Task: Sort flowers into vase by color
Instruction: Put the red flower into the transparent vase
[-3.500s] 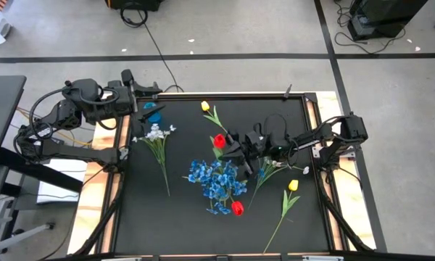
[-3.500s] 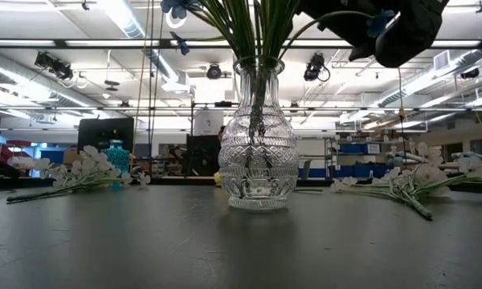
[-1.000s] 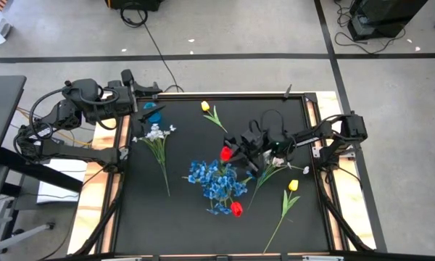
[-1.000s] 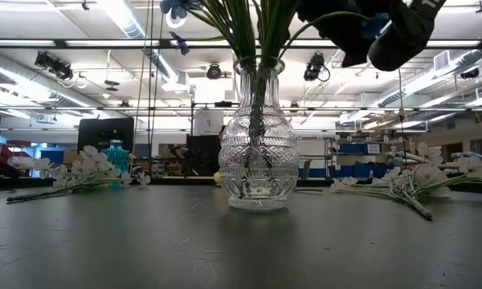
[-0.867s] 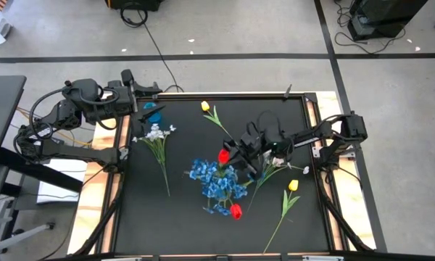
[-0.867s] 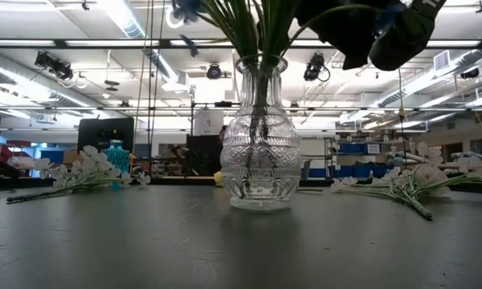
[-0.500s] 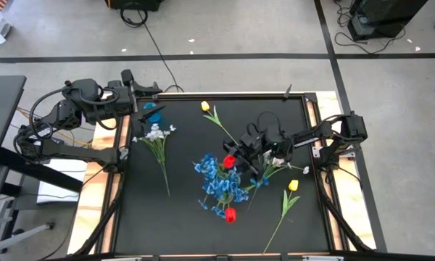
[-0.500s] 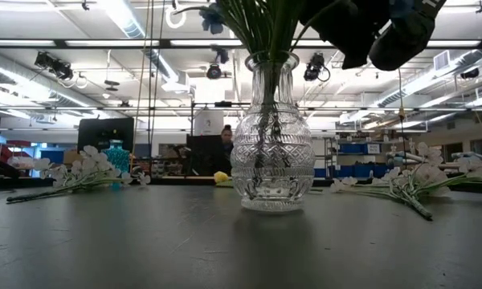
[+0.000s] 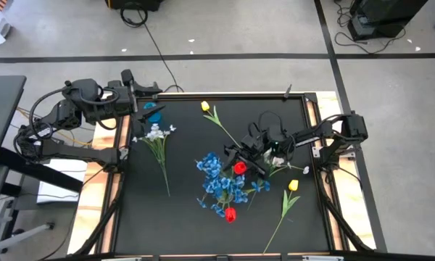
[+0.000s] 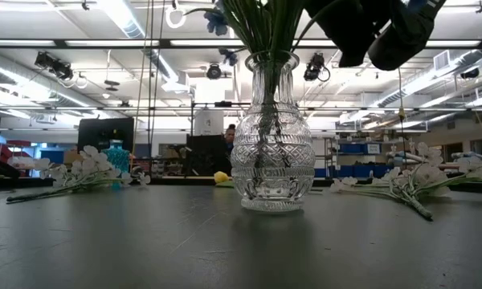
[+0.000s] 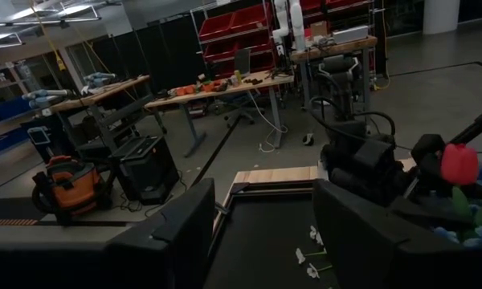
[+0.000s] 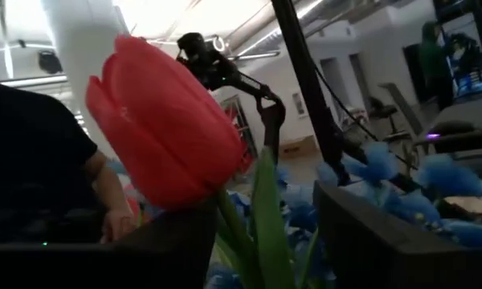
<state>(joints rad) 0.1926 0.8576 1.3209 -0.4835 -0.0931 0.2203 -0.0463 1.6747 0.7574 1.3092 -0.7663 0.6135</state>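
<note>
- Our right claw [image 9: 241, 161], spread around a red tulip [image 9: 239, 168], hangs over the vase [image 10: 272, 152] mid-desk.
- Our left claw [image 9: 148, 96], spread, waits at the desk's [image 9: 181, 210] far-left corner.

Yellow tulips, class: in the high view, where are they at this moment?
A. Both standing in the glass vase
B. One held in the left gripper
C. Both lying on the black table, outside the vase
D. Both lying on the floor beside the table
C: one yellow tulip lies near the table's far edge and the other yellow tulip lies near its right side, both flat on the black table, outside the vase.
</note>
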